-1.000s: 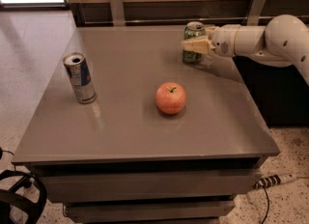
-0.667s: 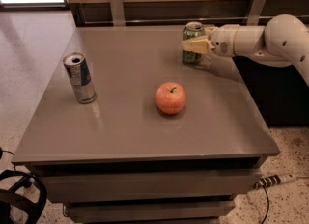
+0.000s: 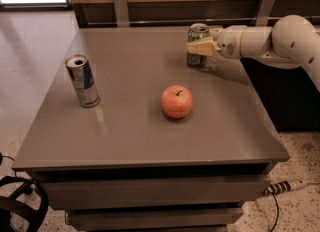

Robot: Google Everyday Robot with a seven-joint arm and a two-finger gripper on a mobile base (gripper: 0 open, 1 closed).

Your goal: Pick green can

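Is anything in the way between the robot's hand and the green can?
Nothing visible is. The gripper is right at the green can, near the far edge of the table, reaching in from the right. The apple and the blue-and-silver can stand apart from it, nearer the front and left.

Dim, soft-focus (sheen on tabletop (image 3: 130, 141)); faint shadow under jaws at green can (image 3: 196, 60).

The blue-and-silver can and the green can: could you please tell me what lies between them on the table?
Bare tabletop, in the camera view; the apple sits nearer the front, off that line. The gripper is at the green can.
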